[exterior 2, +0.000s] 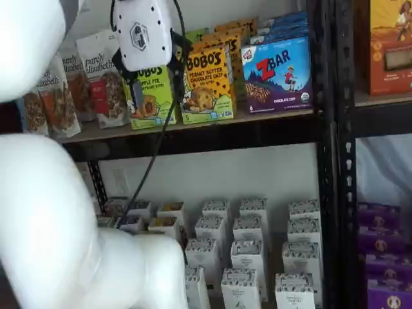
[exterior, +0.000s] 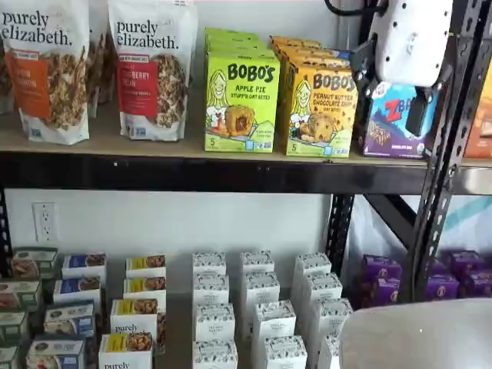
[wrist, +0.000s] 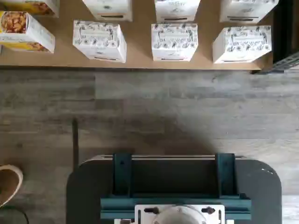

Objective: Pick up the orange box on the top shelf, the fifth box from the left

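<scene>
Nearest, gripper (exterior 2: pixel 154 74) hanging in front of the top shelf (exterior: pixel 192 173), white body up, black fingers spread wide, released, grasping nothing. Behind, the orange box (exterior: pixel 319 111) standing upright on that shelf's front edge, between the lime-green Bobo's box (exterior: pixel 241 104) at left and the blue ZBar box (exterior 2: pixel 278 76) at right. Farther back, more cartons in rows.
</scene>
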`<state>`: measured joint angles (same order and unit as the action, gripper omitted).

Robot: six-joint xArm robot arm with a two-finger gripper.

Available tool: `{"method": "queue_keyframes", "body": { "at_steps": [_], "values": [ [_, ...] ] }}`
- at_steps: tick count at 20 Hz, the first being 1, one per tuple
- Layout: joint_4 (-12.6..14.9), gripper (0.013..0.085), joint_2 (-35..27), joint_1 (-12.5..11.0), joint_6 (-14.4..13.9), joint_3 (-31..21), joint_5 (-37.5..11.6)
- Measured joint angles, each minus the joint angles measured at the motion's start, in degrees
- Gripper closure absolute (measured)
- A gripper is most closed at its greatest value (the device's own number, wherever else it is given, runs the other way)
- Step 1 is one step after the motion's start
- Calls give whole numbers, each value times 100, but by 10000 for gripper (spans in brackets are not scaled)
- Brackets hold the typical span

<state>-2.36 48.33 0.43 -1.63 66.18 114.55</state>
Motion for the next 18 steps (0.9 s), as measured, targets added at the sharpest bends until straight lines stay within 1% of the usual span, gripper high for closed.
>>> {"method": "queue_keyframes", "body": {
  "at_steps": [1,2,3,5,7,10,12,14,18],
  "values": [
    [-70,130,89,-67,43,-84,-144],
    [-269,130,293,-257,159,-269,-470],
    [-388,130,380,-361,232,-341,-621],
    [-425,130,392,-386,259,-356,-674],
    [-363,130,381,-326,224,-346,-672],
    [-201,130,363,-152,110,-356,-745],
    [-193,130,329,-124,84,-365,-834],
    [-166,130,277,-71,45,-369,-953],
    [6,130,100,122,-88,-377,-1397]
  ]
}}
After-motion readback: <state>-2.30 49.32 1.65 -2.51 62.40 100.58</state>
